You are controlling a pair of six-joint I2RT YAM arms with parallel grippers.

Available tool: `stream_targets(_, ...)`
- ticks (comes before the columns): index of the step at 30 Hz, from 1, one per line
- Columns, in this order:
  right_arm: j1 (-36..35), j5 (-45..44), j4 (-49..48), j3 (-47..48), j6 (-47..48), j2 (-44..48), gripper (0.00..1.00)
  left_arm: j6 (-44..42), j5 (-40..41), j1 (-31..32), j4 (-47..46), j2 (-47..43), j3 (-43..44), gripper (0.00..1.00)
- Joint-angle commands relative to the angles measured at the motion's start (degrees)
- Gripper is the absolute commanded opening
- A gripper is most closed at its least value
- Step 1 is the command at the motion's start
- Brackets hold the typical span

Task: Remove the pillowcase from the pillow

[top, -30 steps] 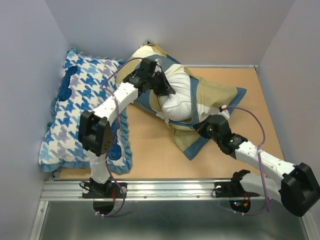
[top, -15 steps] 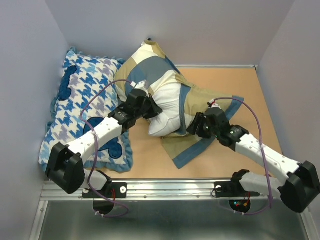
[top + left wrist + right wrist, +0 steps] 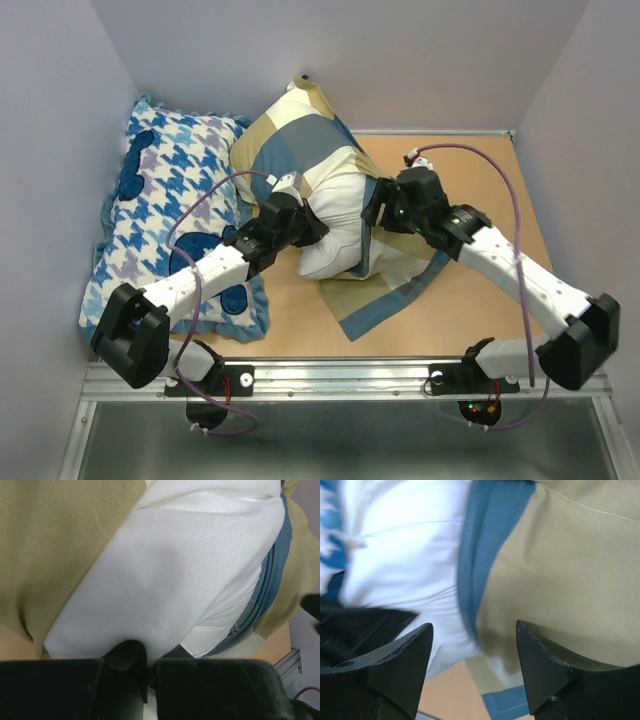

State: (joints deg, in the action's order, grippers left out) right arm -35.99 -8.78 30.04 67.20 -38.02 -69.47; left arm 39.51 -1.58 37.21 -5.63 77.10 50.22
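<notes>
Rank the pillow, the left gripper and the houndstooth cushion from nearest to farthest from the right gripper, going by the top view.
1. pillow: its bare white end lies right beside the right gripper, on its left.
2. left gripper: across the pillow's white end, pinching it.
3. houndstooth cushion: far over on the left side.

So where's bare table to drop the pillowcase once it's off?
Far right: bare table between pillowcase and right wall. Also a front patch between pillowcase and right arm. Centre is crowded: left gripper and right gripper at the pillow.
</notes>
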Motion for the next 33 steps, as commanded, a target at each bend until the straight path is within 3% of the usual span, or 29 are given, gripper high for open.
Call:
stream_targets(1, -0.22, -11.00, 5.73, 3.46, 1.98, -10.14, 0.73, -1.27, 7.92, -1.26, -2.19, -1.95, -1.26, 0.00)
stream_targets(5, -0.58, -15.20, 5.99, 1.01, 1.64, -14.37, 0.75, -2.15, 7.74, -1.09, -2.28, -2.65, -0.30, 0.00)
stream_targets(7, -0.58, -20.82, 7.65, -0.57, 0.76, -14.03, 0.71, -2.24, 8.26, -1.09, -1.49, -3.27, 0.06, 0.00)
stream_targets(10, -0.14, -26.46, 9.42, -2.42, -0.82, -10.43, 0.54, -1.98, 12.56, -1.26, 1.31, -6.60, 0.41, 0.00)
stream_targets(11, 0.56, -26.56, 9.59, -4.42, -1.09, -8.94, 0.49, -1.98, 13.53, -1.61, 2.97, -8.70, 0.67, 0.00)
stream_targets(12, 3.35, -25.95, 9.51, -5.32, -1.18, -7.62, 0.37, -2.50, 14.23, -2.92, 3.69, -9.68, 1.11, 0.00)
stream_targets(14, 6.27, -24.36, 9.51, -7.07, -0.83, -4.63, 0.30, -2.42, 13.89, -5.38, 5.27, -12.31, 1.64, 0.00)
stream_targets(17, 11.80, -23.39, 9.51, -9.28, 0.66, -2.87, 0.07, -2.59, 11.87, -10.57, 5.54, -15.56, 1.38, 0.00)
stream_targets(19, 15.67, -23.22, 9.42, -10.51, 0.93, -2.25, 0.02, -2.85, 11.25, -14.16, 7.03, -17.06, 1.37, 0.00)
stream_targets(24, 29.02, -15.24, 2.41, -16.30, 1.02, -0.32, 0.01, -2.24, 10.90, -21.29, 10.63, -22.77, 2.34, 0.00)
stream_targets(27, 38.58, -5.05, -3.22, -22.01, 0.76, 0.65, 0.01, -2.07, 10.90, -25.42, 12.48, -27.07, 2.43, 0.00)
stream_targets(30, 44.75, 1.20, -6.83, -24.31, 1.28, -1.27, 0.01, -3.11, 11.52, -27.97, 14.41, -30.59, 3.30, 0.00)
stream_targets(33, 46.53, 6.04, -9.47, -25.01, 1.90, -3.91, 0.00, -4.61, 11.43, -28.60, 17.22, -31.48, 6.11, 0.00)
